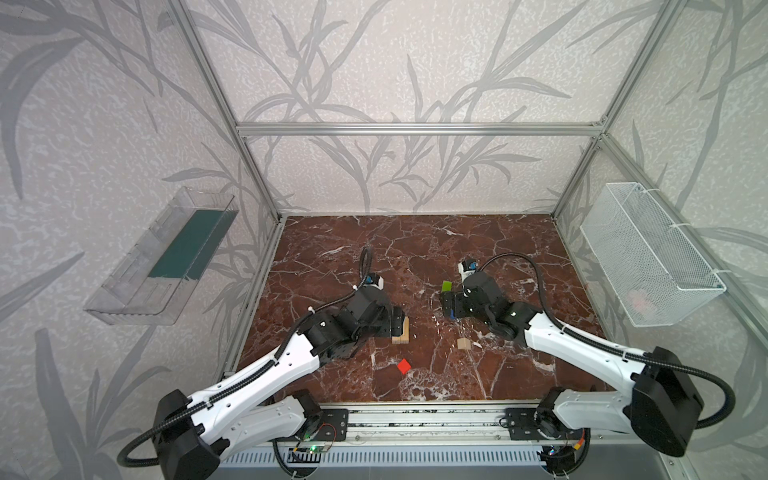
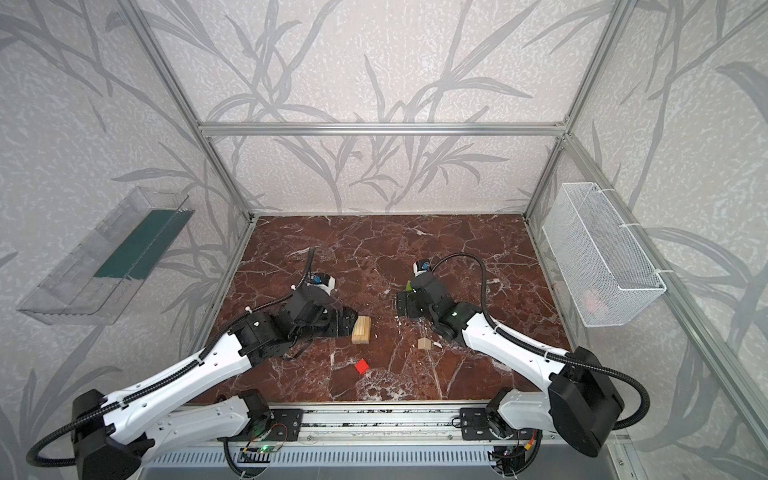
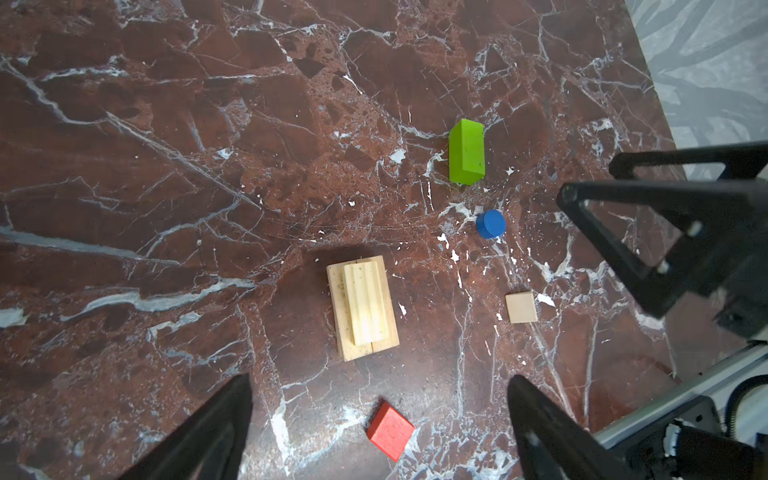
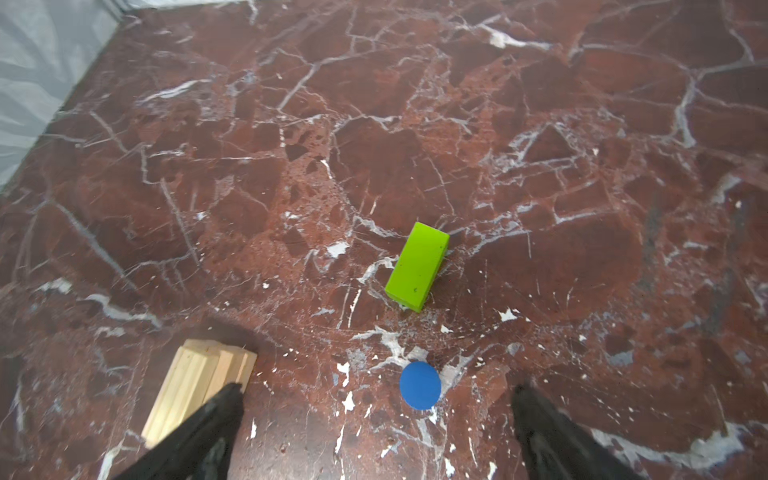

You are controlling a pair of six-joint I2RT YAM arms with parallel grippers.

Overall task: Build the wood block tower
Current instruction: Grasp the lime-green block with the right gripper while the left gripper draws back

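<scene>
On the left of the marble table (image 1: 332, 249), the left gripper (image 3: 379, 380) hovered over the stack of pale planks (image 3: 363, 307), its fingers spread wide and touching nothing. The stack lay flat near the table's middle, narrower planks on a wider base. The red cube (image 1: 403, 366) lay toward the front edge, apart from it. Further right sat the pale pointed piece (image 1: 463, 343), alone. The green block (image 4: 417, 266) and the blue piece (image 4: 419, 385) lay near each other under the right gripper (image 4: 378, 388), whose fingers also stood apart, empty.
</scene>
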